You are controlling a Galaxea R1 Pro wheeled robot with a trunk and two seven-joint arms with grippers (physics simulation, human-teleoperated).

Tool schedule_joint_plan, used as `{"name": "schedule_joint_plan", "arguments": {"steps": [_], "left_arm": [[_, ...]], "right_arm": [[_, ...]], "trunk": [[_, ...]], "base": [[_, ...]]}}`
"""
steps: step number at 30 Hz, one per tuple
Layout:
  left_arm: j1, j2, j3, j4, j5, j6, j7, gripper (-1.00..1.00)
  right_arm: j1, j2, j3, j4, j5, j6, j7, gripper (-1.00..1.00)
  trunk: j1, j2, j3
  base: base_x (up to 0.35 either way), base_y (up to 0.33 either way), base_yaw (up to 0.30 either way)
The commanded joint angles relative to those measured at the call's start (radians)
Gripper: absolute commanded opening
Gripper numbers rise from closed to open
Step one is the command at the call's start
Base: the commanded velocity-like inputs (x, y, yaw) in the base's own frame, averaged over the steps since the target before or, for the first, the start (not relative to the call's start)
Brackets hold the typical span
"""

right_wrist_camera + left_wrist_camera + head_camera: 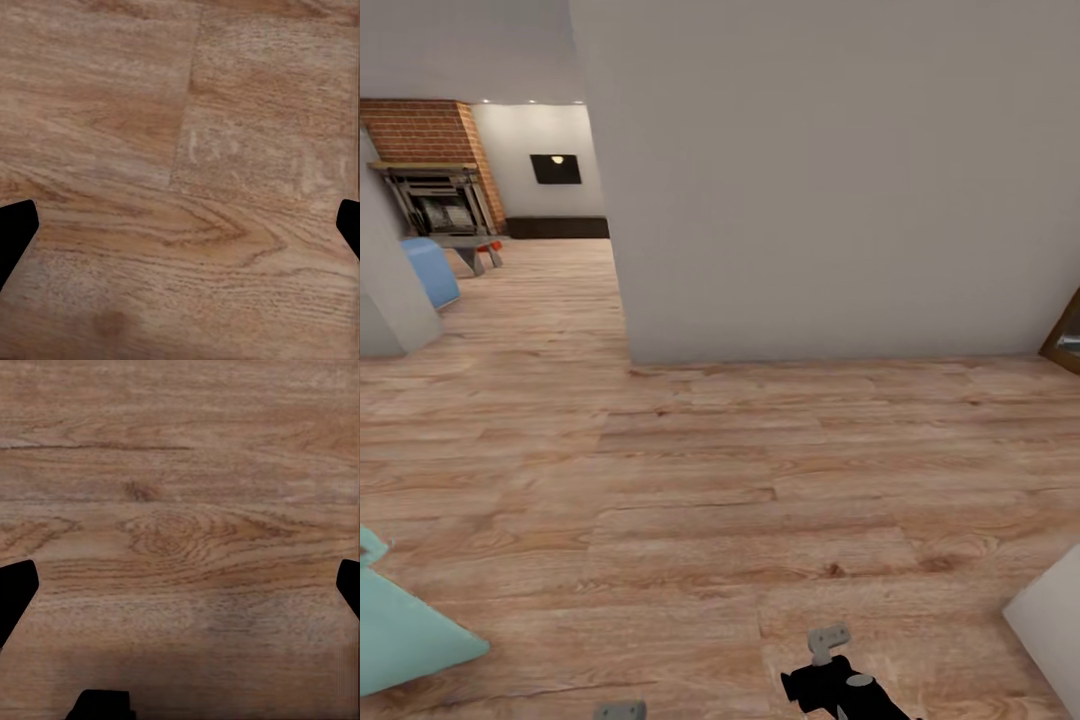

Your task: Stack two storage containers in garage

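Far off in the room with the brick fireplace [435,150], a small red-orange shape [487,247] lies on the floor by a grey table leg. It is too small to tell whether it is one of the storage containers. The garage is out of view. My left gripper [180,585] is open over light wood planks, its black fingertips [15,592] at the frame's sides with nothing between them. My right gripper [180,225] is open over the planks in the same way. In the head view a grey right finger [828,640] and a grey left finger [620,710] show at the bottom edge.
A white wall block [810,180] stands straight ahead, with an opening to its left into the fireplace room. A blue seat [432,268] sits there. Near me are a pale teal object [405,625] at lower left, a white object [1050,610] at lower right and a framed edge [1065,340] at right.
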Motion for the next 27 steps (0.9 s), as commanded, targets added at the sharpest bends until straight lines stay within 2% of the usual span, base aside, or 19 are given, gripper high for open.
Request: {"name": "schedule_joint_plan", "arguments": {"steps": [1,15,27], "left_arm": [[0.000,0.000,-0.001,-0.001,0.004,0.002,0.004,1.00],[0.000,0.000,-0.001,-0.001,0.004,0.002,0.004,1.00],[0.000,0.000,-0.001,-0.001,0.004,0.002,0.004,1.00]], "right_arm": [[0.000,0.000,0.001,-0.002,0.004,0.006,0.002,1.00],[0.000,-0.001,0.001,-0.004,0.004,0.006,0.002,1.00],[0.000,0.000,0.002,-0.004,0.004,0.006,0.003,1.00]], "trunk": [[0.000,0.000,0.000],[0.000,0.000,0.002],[0.000,0.000,0.002]], "base": [[0.343,-0.137,0.192],[0.342,-0.164,0.065],[0.341,-0.169,0.191]]}}
